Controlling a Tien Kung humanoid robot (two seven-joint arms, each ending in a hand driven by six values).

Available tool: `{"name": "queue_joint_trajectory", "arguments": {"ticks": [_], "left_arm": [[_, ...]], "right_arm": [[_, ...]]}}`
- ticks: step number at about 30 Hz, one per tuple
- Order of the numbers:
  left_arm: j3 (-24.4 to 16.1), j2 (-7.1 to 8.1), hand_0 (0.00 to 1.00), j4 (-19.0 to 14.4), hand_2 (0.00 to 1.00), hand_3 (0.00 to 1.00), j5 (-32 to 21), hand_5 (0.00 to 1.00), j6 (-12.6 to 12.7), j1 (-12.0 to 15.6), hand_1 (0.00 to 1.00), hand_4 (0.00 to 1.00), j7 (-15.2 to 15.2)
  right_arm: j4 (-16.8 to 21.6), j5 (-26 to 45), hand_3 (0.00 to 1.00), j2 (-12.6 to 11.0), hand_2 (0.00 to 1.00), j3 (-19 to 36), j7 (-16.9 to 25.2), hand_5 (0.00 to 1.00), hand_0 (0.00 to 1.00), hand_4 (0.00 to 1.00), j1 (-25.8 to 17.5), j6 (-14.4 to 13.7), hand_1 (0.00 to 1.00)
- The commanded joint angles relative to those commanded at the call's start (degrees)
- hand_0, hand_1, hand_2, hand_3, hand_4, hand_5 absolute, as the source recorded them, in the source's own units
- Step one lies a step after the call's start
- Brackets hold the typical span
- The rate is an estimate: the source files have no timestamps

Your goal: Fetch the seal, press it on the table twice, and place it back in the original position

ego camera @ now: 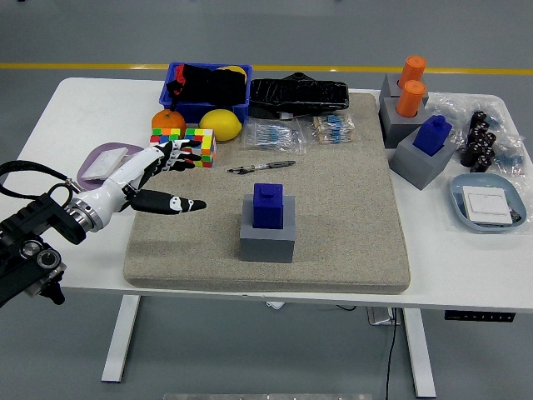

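seal (267, 205): blue block with a small knob on top, seated in grey holder (267, 238), mid-mat, untouched
axis: upright, knob up, so a top-down or side pinch looks workable
holder: probably there to fix the return spot
mat (333, 192): tan pad, likely the pressing surface
left hand (158, 179): at mat's left edge, well apart from seal, fingers spread, thumb out toward it, holding nothing
step: looks like approach, pre-grasp
second blue block (432, 134): far right in another holder; can't confirm it's a spare seal

A matt blue plastic seal (268, 205) sits on a coarse, felt-like beige mat (350, 208).
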Motion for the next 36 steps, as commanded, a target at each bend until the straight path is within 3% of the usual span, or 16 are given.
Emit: {"name": "queue_joint_trajectory", "arguments": {"ticks": [11, 15, 16, 21, 22, 25, 36], "left_arm": [[4.41, -2.35, 0.832, 0.34, 0.895, 0.947, -0.59, 0.176, 1.08, -2.92, 0.881, 0.998, -0.12], [5.97, -4.11, 0.832, 0.77, 0.895, 0.947, -1.3, 0.176, 3.43, -4.02, 0.881, 0.998, -1.96], [6.15, -4.48, 0.802, 0.9, 0.854, 0.938, -1.44, 0.099, 3.79, -4.22, 0.812, 0.998, -2.3], [7.19, -6.58, 0.802, 1.81, 0.854, 0.938, -1.71, 0.099, 5.2, -5.52, 0.812, 0.998, -3.45], [7.45, -7.0, 0.78, 2.08, 0.818, 0.923, -1.77, 0.002, 5.36, -5.75, 0.789, 0.96, -3.58], [8.3, -7.87, 0.78, 2.73, 0.818, 0.923, -2.05, 0.002, 5.59, -6.19, 0.789, 0.96, -3.9], [10.13, -9.51, 0.775, 3.6, 0.802, 0.916, -2.27, 0.002, 6.07, -6.9, 0.775, 0.95, -4.42]], "right_arm": [[-0.05, 0.15, 0.612, 0.1, 0.659, -0.3, 0.06, 0.441, 0.783, 0.771, -0.07, 0.1, 0.683], [-0.05, 0.22, 0.612, 0.21, 0.659, -0.35, 0.03, 0.441, 0.783, 0.771, -0.04, 0.09, 0.683], [-0.05, 0.27, 0.613, 0.22, 0.66, -0.36, 0.03, 0.44, 0.783, 0.771, -0.02, 0.09, 0.682], [-0.05, 0.36, 0.613, 0.22, 0.66, -0.55, 0.04, 0.44, 0.783, 0.771, 0.01, 0.12, 0.682], [-0.05, 0.37, 0.613, 0.22, 0.66, -0.61, 0.04, 0.442, 0.784, 0.772, 0.01, 0.14, 0.682], [-0.05, 0.44, 0.613, 0.21, 0.66, -0.74, 0.03, 0.442, 0.784, 0.772, 0.03, 0.16, 0.682], [-0.05, 0.51, 0.614, -0.02, 0.66, -1.35, 0.04, 0.442, 0.783, 0.775, 0.15, 0.16, 0.682]]}}
